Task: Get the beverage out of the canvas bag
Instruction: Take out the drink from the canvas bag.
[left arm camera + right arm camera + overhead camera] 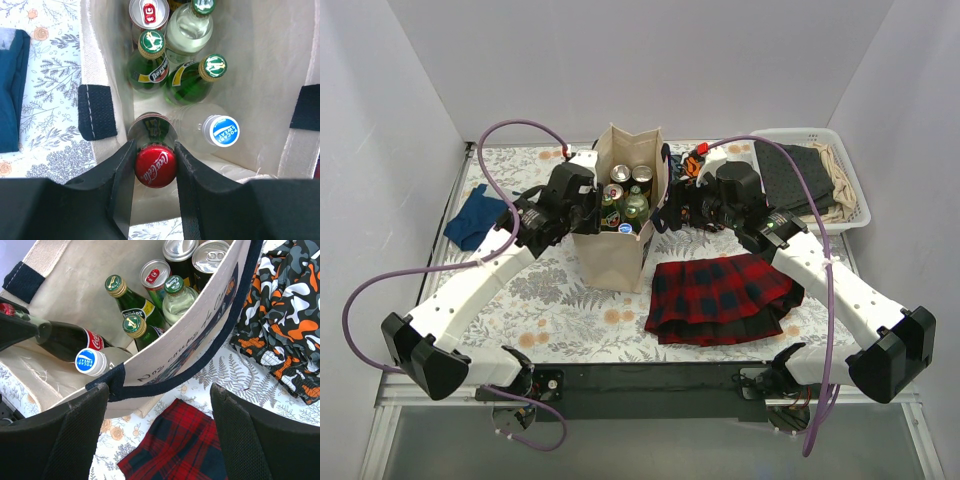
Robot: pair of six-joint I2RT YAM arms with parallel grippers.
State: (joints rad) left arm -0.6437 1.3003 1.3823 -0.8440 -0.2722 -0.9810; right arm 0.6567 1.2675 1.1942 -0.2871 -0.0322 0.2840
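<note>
Pinching the Coke bottle [155, 166] by its neck, left fingers [117, 195] sit in the bag's [260, 60] near-left corner; right fingers [70, 435] hang open by its right rim. Smooth neck could slip, or the unheld bag tips on lifting.

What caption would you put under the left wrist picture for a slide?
Left black claw shut on the red-capped dark cola bottle inside the cream canvas bag, beside green glass bottles.
</note>
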